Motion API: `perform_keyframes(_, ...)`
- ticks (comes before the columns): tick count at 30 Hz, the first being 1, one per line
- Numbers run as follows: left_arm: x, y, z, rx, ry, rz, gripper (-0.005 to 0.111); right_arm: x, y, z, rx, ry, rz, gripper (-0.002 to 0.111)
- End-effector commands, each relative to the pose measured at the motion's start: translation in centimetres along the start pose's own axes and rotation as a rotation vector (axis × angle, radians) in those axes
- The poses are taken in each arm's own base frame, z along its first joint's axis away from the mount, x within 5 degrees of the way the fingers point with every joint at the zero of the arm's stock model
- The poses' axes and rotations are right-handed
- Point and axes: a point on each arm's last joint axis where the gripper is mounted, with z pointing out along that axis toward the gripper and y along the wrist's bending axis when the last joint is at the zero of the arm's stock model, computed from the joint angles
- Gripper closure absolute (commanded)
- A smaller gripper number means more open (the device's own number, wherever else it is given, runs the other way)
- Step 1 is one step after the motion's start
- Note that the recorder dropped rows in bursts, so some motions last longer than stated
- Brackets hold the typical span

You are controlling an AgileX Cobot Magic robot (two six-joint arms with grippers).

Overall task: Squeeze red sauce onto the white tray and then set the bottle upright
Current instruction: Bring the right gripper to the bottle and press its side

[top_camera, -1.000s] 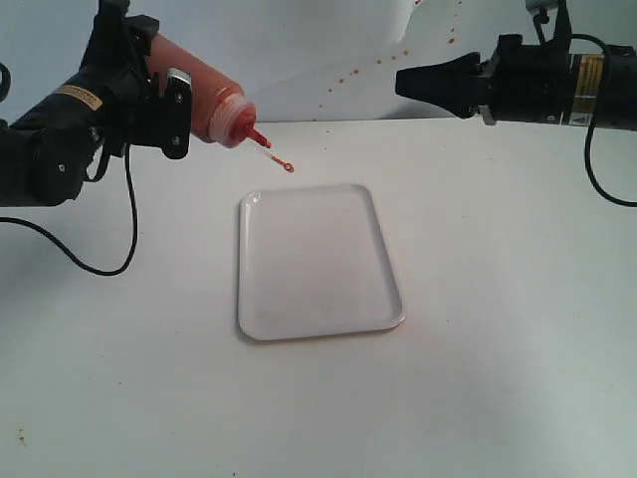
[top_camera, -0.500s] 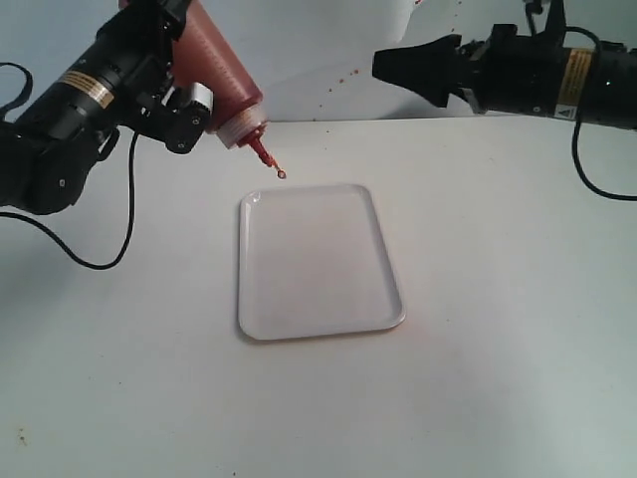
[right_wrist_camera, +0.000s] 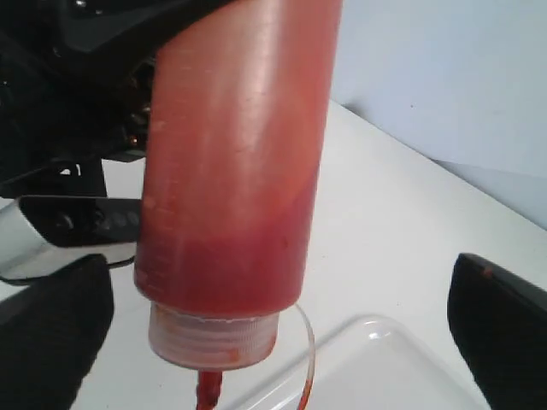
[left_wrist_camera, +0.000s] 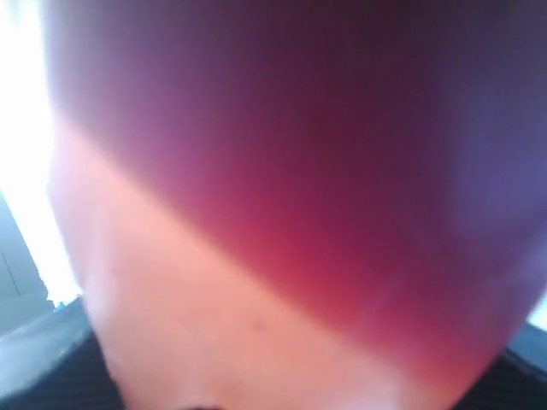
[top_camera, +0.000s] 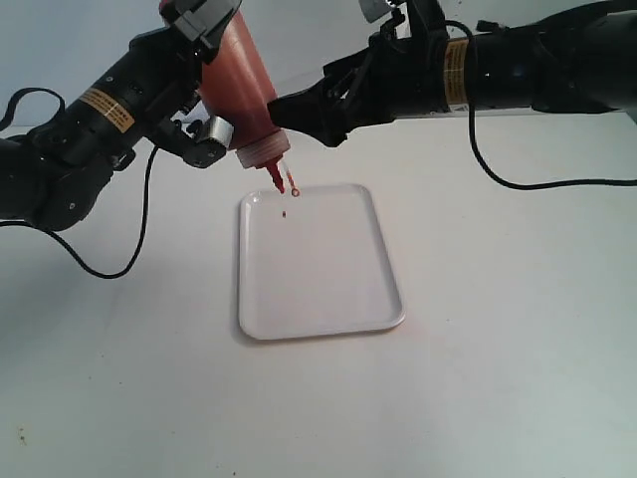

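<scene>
**Q:** What do you have on the left?

**A:** Your left gripper (top_camera: 217,75) is clamped around the bottle (top_camera: 244,90) and holds it steeply tipped, cap end down. Your left wrist camera shows only a blur of the orange-red bottle (left_wrist_camera: 273,205), very close.

**Q:** Where does it point?

**A:** The red nozzle (top_camera: 276,177) hangs just above the back-left corner of the white tray (top_camera: 318,269). The thin tethered tip cap (top_camera: 295,189) dangles beside the nozzle. A small drop of red sauce (top_camera: 285,214) is falling right under the nozzle. The tray sits flat near the middle of the white table (top_camera: 498,378).

**Q:** And on your right?

**A:** Your right gripper (top_camera: 299,119) reaches across from the right, jaws spread wide and grasping nothing. In your right wrist camera its two dark fingers (right_wrist_camera: 51,342) stand on either side of the bottle (right_wrist_camera: 231,171), apart from it. The white tray (right_wrist_camera: 376,329) shows below the cap
</scene>
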Motion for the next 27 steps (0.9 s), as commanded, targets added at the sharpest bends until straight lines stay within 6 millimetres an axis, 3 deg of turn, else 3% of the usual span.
perform_keyframes(1,0.4,1.2,0.3,-0.069,0.037,-0.011,0.107,1.4,-0.3,1.4,-0.011,0.024,0.042,0.011)
perform_keyframes(4,0.2,1.3,0.3,-0.075,0.028,-0.01,0.107,2.3,-0.4,2.2,-0.034,0.026,0.05,0.011)
perform_keyframes(8,-0.1,1.4,0.4,-0.065,0.005,-0.008,0.107,2.1,-0.5,2.3,-0.032,-0.027,0.061,0.011)
perform_keyframes(18,-0.6,1.0,0.4,-0.059,-0.019,-0.003,0.107,-0.9,-0.3,2.6,-0.06,-0.052,0.06,0.011)
perform_keyframes(27,-0.5,1.0,0.4,-0.058,-0.013,-0.006,0.107,1.2,-0.6,4.0,-0.081,0.023,0.117,0.011)
